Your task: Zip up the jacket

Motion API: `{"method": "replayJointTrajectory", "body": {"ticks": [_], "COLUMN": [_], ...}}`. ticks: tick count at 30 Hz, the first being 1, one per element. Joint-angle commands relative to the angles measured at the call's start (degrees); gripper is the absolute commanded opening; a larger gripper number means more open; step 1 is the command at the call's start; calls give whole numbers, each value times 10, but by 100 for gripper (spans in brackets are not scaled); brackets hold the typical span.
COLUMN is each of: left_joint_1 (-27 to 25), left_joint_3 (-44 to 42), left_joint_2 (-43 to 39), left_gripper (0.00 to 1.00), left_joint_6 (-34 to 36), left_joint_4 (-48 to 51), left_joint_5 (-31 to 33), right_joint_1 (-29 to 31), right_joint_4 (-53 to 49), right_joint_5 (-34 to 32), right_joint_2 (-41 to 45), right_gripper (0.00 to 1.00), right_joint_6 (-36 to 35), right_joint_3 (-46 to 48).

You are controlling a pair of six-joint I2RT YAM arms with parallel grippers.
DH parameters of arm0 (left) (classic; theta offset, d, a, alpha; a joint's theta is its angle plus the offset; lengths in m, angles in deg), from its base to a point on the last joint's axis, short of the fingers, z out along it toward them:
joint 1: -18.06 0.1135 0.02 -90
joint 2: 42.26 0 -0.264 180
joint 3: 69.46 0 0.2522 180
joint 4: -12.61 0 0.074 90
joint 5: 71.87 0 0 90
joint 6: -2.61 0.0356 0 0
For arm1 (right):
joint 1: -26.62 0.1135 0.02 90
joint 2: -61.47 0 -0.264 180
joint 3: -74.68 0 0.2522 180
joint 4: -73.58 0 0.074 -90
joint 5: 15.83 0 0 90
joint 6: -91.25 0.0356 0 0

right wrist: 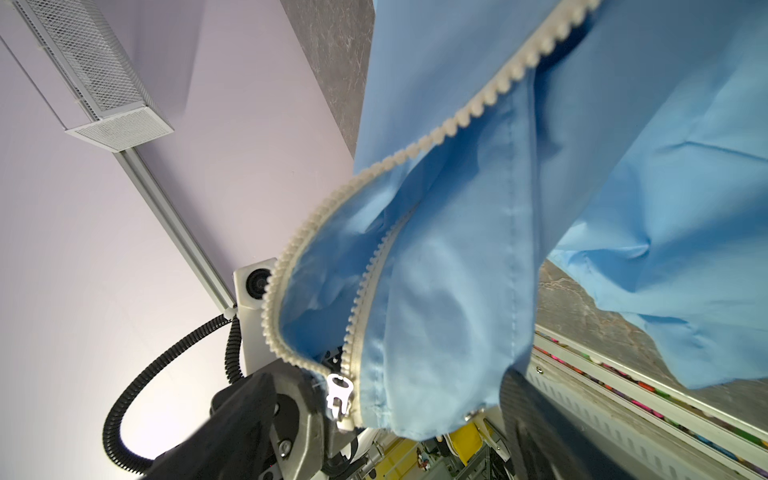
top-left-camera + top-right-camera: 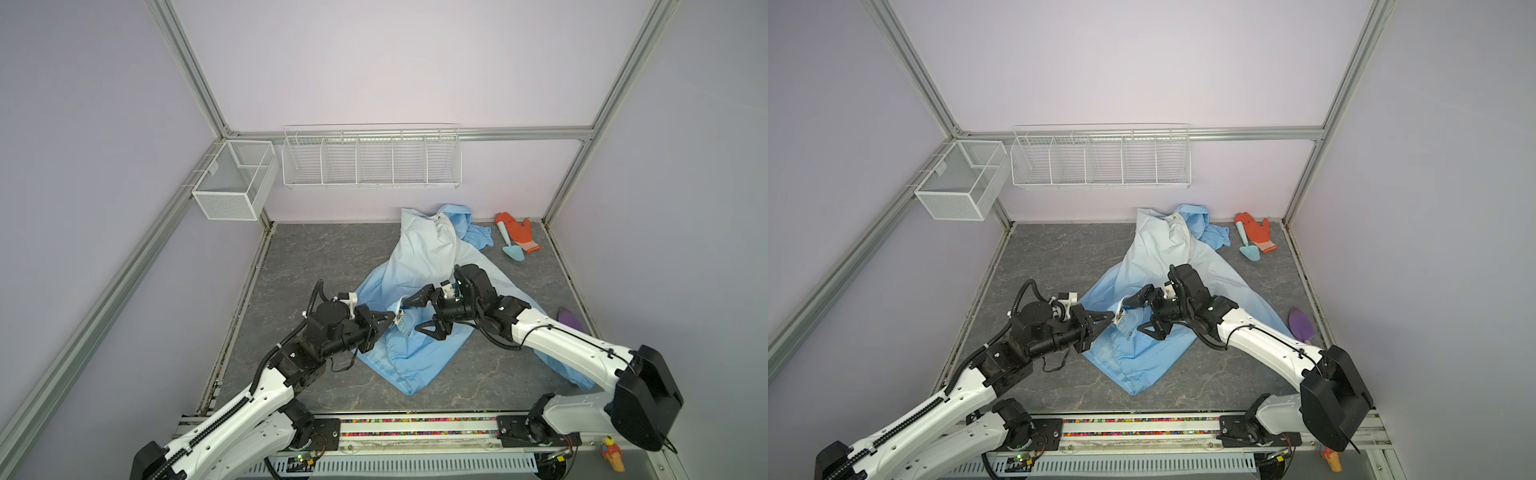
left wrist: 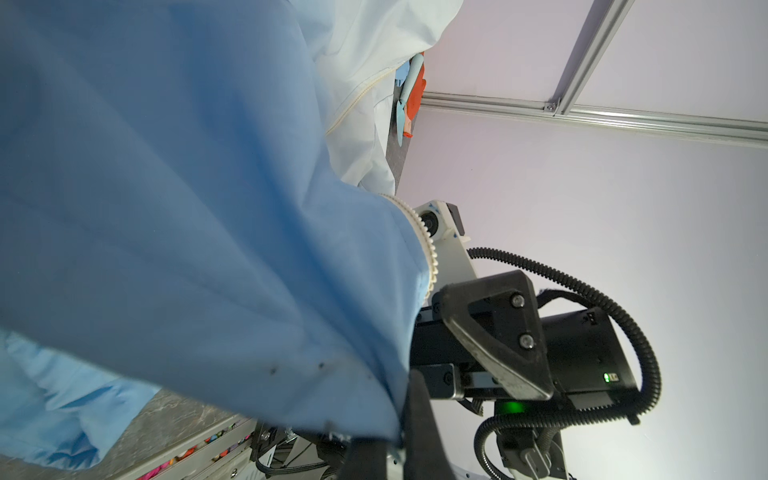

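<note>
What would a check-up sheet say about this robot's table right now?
Surface: grey marbled table, partly under cloth.
Job's things: jacket lies crumpled; zipper open above its slider.
Clutter: orange glove and teal trowel at the back right; purple object at the right edge.
Hands: left hand shut on the jacket's bottom edge by the zipper; right hand open beside it.
Cables: black ribbed hoses loop along both arms.
Surroundings: lilac walls, metal frame, white wire baskets on the walls.

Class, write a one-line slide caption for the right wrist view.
Light-blue jacket fills the view, its white zipper open, both tooth rows meeting at the slider.
</note>
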State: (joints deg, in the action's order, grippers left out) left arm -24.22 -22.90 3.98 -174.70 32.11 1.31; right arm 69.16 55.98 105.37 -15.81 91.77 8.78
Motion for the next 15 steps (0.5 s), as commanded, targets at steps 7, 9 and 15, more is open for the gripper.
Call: {"method": "replayJointTrajectory", "body": {"ticks": [7,9,15], "left_joint_1": [-2,-2,-2], "left_joint_3": [-4,-4,-4], "left_joint_2": [-5,-4,-11], "left_gripper": [0,0,0], "left_joint_6": [-16,-18,-20], "left_joint_4": [-26,-24,-10], "left_joint_5": [-10,-12,-8], "right_joint_1": [25,26,25], "right_joint_4": [133,145,157], "right_joint_5": [-41,-51,-72], "right_joint_2": [-28,-29,-13], "right_gripper": [91,90,80], "right_joint_6": [100,103,99], "right_joint_3": [14,14,14]}}
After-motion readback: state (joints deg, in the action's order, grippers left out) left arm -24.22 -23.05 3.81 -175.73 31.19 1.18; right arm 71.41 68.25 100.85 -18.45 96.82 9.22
